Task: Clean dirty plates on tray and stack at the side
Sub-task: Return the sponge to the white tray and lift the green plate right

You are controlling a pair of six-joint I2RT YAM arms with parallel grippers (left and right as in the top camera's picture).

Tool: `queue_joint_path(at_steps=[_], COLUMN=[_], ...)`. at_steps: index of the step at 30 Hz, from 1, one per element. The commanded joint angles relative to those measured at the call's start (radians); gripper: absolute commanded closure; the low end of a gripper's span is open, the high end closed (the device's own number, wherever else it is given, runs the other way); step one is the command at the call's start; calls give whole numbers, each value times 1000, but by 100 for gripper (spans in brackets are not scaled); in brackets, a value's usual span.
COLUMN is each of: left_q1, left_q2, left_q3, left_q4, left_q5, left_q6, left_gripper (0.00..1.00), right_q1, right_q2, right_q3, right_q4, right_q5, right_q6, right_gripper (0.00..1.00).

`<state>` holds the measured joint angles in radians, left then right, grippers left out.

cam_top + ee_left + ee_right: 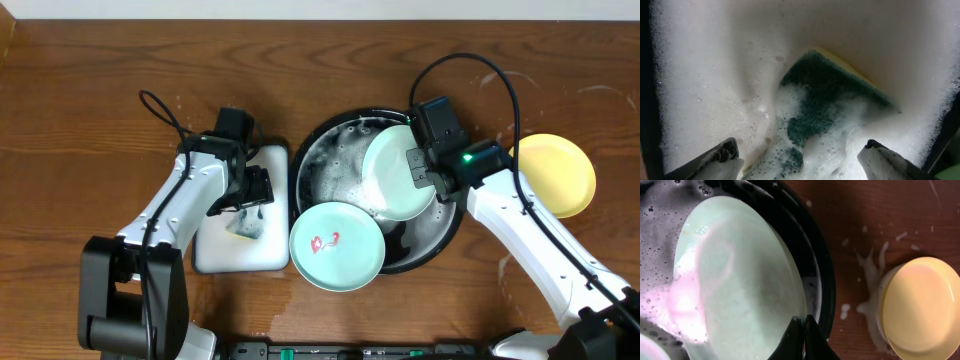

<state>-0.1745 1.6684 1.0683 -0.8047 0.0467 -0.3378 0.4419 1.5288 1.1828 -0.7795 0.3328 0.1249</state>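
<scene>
The black tray (432,238) is wet and foamy. My right gripper (422,168) is shut on the rim of a pale mint-green plate (392,176) and holds it tilted over the tray; in the right wrist view the fingertips (802,324) pinch the soapy plate (735,280), which has a pinkish smear at its left. A second mint plate (337,246) with red smears rests on the tray's front-left rim. The yellow plate (556,175) lies on the splashed wooden tabletop (865,265) to the right and also shows in the right wrist view (920,305). My left gripper (250,196) is open.
A white rectangular tray (216,255) full of foam stands left of the black tray. A green and yellow sponge (825,90) lies in it, just ahead of my left gripper's open fingers (800,161). The black tray's rim (821,270) runs beside the held plate.
</scene>
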Motion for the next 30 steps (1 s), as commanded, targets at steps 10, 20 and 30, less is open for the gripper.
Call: queue_joint_path(at_steps=[10,20,30], left_q1=[3,3,3], left_q2=[-2,-2,-2], left_q3=[0,0,0], left_q4=[-4,-4,-4], left_q5=[-2,-2,-2], left_q6=[3,3,3], left_gripper=[18,18,18], right_q1=[-105,-197,-232], right_q2=[298,418,424], right_q3=[1,1,2], right_q4=[78,117,135], right_q5=[-223,-357,-435], right_q6=[73,79,56], right_gripper=[99,57,99])
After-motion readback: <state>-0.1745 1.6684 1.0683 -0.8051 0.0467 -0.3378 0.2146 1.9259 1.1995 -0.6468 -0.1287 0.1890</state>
